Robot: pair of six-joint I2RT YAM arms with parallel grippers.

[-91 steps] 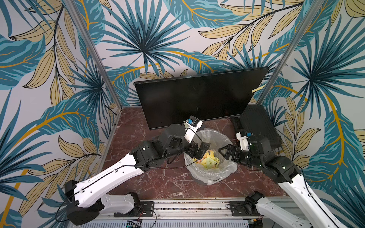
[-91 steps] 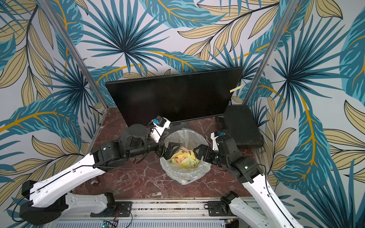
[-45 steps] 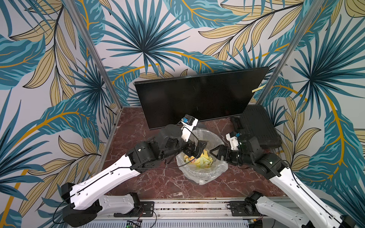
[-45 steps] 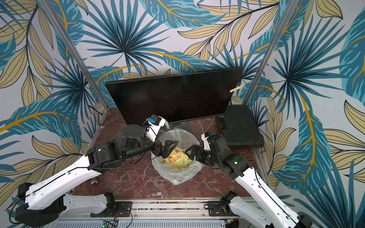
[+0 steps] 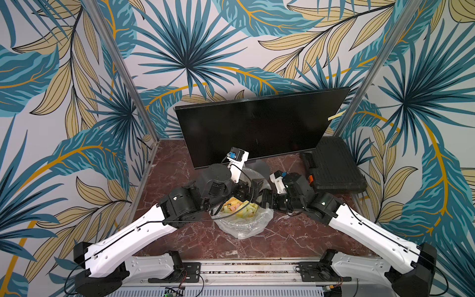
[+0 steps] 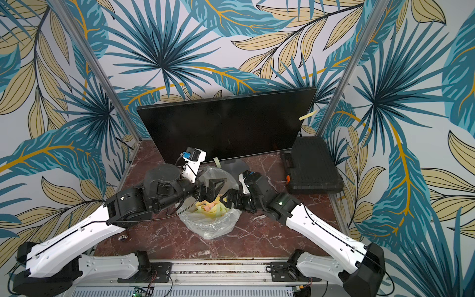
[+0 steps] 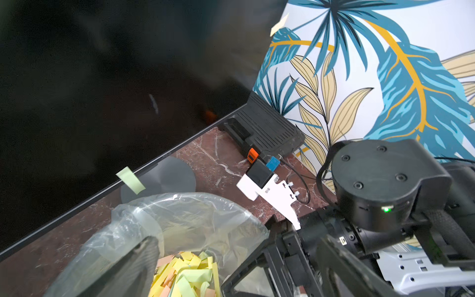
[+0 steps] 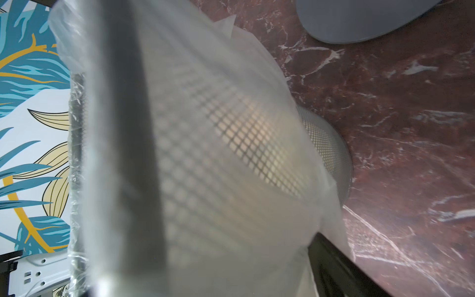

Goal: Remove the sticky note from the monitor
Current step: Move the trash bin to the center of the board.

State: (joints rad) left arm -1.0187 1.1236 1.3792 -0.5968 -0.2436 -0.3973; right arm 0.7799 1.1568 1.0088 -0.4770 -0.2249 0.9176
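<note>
Held wide apart: left fingers (image 6: 213,187), right fingers (image 6: 230,198); bin bag (image 6: 208,227) touched by the right only. Red marble worktop (image 6: 257,239), leaf-patterned walls (image 6: 180,51).

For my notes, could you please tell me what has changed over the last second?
The left gripper and right gripper, open at the lined bin, swept toward the robot's left, sliding the bin along. The monitor, side-edge sticky note and black case stayed put.

Our left claw (image 6: 213,187) and right claw (image 6: 228,199) hang side by side over the bin (image 6: 208,224) on the tabletop (image 6: 259,237). Behind them stands the monitor (image 6: 226,128), a low sticky note (image 6: 217,162) at its bottom edge, a high sticky note (image 6: 307,115) on its right edge. Right of the right claw lies the case (image 6: 312,164).
</note>
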